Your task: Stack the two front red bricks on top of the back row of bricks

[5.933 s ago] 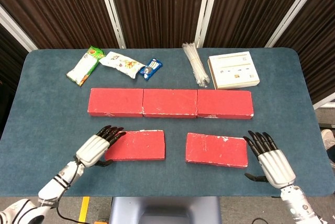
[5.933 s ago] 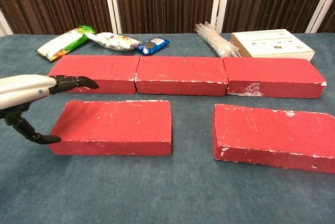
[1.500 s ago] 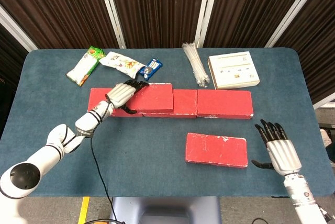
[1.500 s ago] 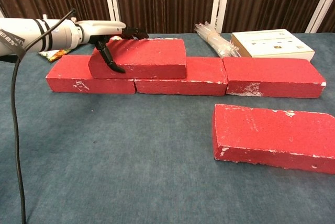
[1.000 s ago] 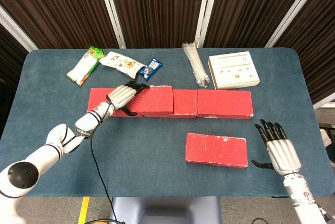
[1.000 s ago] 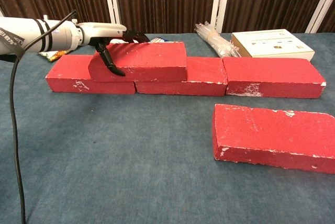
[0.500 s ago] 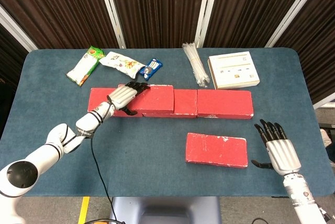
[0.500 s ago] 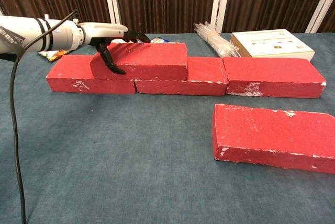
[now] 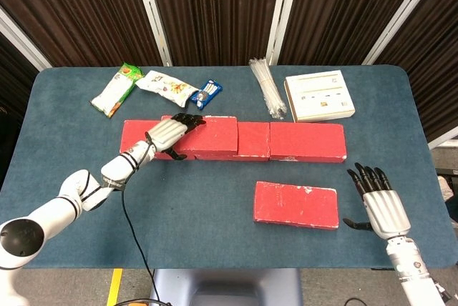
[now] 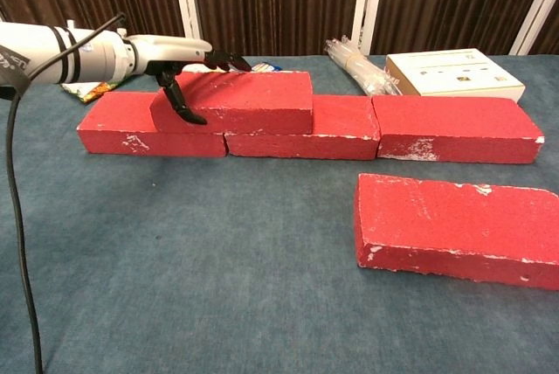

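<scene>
A red brick [image 9: 211, 136] [image 10: 238, 101] lies on top of the back row of red bricks [image 9: 308, 141] [image 10: 454, 128], spanning the joint between the row's left and middle bricks. My left hand [image 9: 169, 133] [image 10: 179, 64] grips this brick's left end, with fingers over the top and the thumb on the front face. The other front red brick [image 9: 296, 204] [image 10: 454, 227] lies flat on the table at the front right. My right hand [image 9: 378, 206] hovers open just right of it, touching nothing; only the head view shows it.
Snack packets [image 9: 114, 89] [image 10: 87, 90] and a blue packet [image 9: 206, 93] lie behind the row on the left. A bundle of clear straws [image 9: 267, 86] [image 10: 354, 61] and a white box [image 9: 319, 95] [image 10: 454, 72] sit behind it on the right. A black cable [image 10: 19, 243] trails from my left arm.
My left hand has carried the front left brick up onto the back row and set it down. In the last half second it has barely moved. The right hand has moved a little.
</scene>
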Action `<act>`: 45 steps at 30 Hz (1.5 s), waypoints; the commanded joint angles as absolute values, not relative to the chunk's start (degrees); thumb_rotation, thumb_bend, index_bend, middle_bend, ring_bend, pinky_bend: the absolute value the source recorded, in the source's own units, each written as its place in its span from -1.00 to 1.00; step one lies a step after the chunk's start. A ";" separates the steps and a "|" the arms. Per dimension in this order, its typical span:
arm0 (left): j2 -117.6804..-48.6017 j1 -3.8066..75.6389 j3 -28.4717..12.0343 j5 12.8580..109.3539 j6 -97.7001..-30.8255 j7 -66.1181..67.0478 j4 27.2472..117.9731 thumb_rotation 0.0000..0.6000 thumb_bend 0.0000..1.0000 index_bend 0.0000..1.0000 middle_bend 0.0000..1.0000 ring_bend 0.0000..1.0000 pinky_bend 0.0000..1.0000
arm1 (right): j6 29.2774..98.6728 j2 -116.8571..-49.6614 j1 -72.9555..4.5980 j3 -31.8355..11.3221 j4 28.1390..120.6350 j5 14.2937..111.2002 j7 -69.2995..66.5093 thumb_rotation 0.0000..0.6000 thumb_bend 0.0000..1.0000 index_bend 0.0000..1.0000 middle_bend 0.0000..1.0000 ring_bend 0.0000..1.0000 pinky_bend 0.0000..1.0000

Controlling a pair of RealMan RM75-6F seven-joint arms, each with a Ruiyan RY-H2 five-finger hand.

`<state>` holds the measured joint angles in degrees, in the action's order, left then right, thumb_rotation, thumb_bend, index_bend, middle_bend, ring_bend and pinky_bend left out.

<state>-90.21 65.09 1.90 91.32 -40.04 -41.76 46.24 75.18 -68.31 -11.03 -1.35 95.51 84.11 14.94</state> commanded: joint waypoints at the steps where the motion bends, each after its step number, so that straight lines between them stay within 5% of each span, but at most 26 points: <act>1: -87.07 63.26 1.30 91.33 -44.45 -37.00 50.88 1.00 -0.48 -1.00 -1.00 -1.00 -1.00 | 74.57 -68.64 -11.52 -0.99 94.92 85.11 13.70 0.84 -0.83 -1.00 -1.00 -1.00 -1.00; 12: -73.37 49.02 5.03 90.27 -60.32 -17.81 74.07 1.00 -0.49 -1.00 -1.00 -1.00 -1.00 | 67.08 -72.64 -15.85 -0.36 92.45 86.64 4.50 0.84 -0.83 -1.00 -1.00 -1.00 -1.00; 16: -69.24 34.20 12.10 90.19 -73.32 -10.32 84.05 1.00 -0.50 -1.00 -1.00 -1.00 -1.00 | 58.68 -77.33 -20.78 -1.25 93.38 84.22 7.06 0.83 -0.83 -1.00 -1.00 -1.00 -1.00; 24: -70.61 27.25 12.24 92.73 -80.20 -11.54 80.95 1.00 -0.50 -1.00 -1.00 -1.00 -1.00 | 56.81 -82.23 -22.46 -2.55 95.54 76.74 16.92 0.84 -0.83 -1.00 -1.00 -1.00 -1.00; 37: -74.50 23.36 9.61 93.78 -81.92 -22.42 72.01 1.00 -0.49 -1.00 -1.00 -1.00 -1.00 | 57.33 -85.61 -24.72 -4.07 97.12 65.37 28.59 0.83 -0.79 -0.98 -1.00 -1.00 -0.85; 41: -75.63 22.77 8.74 94.11 -82.32 -24.17 69.49 1.00 -0.49 -1.00 -1.00 -1.00 -1.00 | 57.40 -86.37 -25.60 -4.30 96.81 63.32 30.06 0.82 -0.71 -0.68 -0.75 -0.96 -0.55; 45: -75.85 22.53 8.21 94.45 -81.94 -25.01 68.63 1.00 -0.49 -1.00 -1.00 -1.00 -1.00 | 58.73 -86.99 -25.91 -4.10 96.77 62.27 31.65 0.97 -0.49 -0.05 -0.26 -0.45 0.03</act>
